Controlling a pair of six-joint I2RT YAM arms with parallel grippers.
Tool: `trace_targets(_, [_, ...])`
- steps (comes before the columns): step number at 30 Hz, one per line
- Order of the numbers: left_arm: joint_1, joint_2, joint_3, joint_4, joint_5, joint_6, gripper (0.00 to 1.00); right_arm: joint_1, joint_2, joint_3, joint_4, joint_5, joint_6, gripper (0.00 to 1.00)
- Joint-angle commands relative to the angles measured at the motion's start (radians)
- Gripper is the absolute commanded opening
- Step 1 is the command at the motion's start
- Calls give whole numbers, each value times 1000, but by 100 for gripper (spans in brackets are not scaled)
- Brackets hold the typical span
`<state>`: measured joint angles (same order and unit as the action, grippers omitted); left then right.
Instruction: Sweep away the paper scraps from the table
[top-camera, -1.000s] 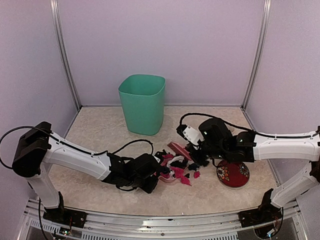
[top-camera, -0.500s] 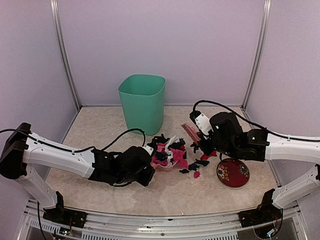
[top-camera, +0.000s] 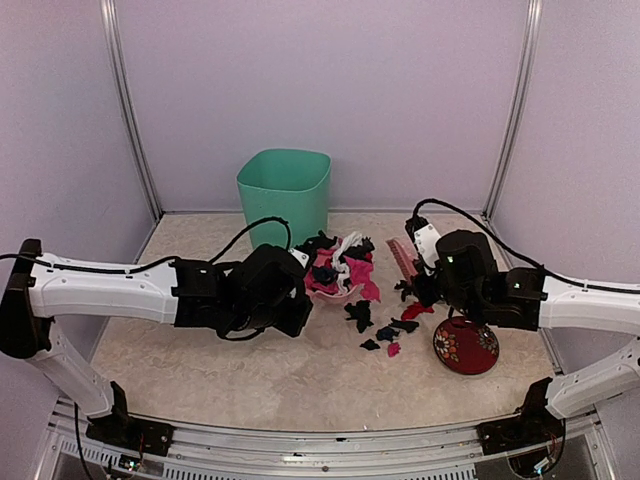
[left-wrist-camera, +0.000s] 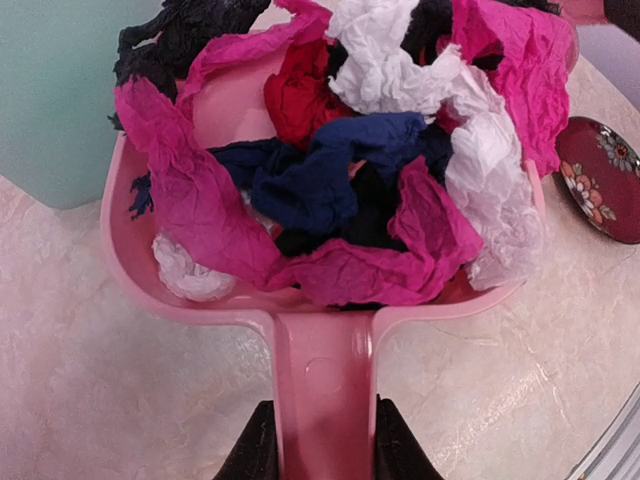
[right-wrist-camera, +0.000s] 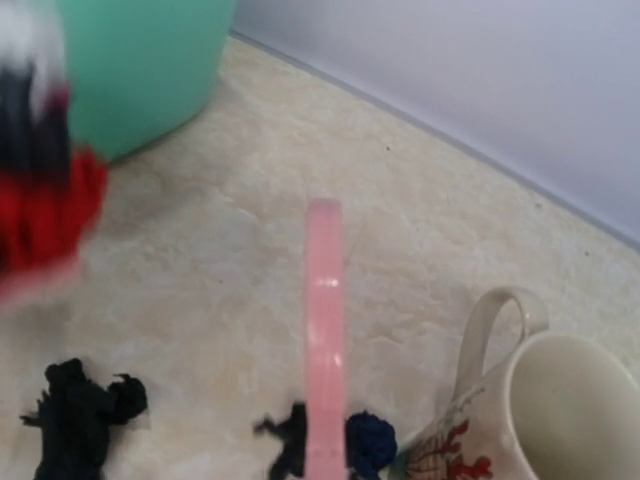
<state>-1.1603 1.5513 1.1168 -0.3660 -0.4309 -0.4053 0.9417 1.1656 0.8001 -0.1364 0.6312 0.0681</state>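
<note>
Our left fingers (left-wrist-camera: 322, 445) clamp the dustpan (left-wrist-camera: 150, 290) piled with scraps (left-wrist-camera: 340, 180), mid-frame; right fingers (top-camera: 415, 264) clamp the brush (right-wrist-camera: 324, 330); strays dot the worktop (top-camera: 200, 370)

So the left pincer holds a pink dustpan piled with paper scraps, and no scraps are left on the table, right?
No. The left pincer holds the pink dustpan piled with paper scraps, but a few loose scraps lie on the table near the red dish, as the top external view shows.
</note>
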Motion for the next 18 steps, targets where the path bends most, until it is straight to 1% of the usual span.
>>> trace_targets(1, [39, -45, 111, -91, 12, 58, 0, -26, -10, -29, 71, -29, 63, 0])
trace_targets(5, [80, -46, 210, -143, 19, 67, 0, -30, 6, -41, 90, -55, 71, 0])
trace_targets(11, [131, -41, 331, -169, 63, 104, 0, -31, 28, -51, 107, -69, 68, 0])
trace_targets(18, [229, 14, 498, -225, 143, 143, 0, -32, 37, -62, 130, -86, 78, 0])
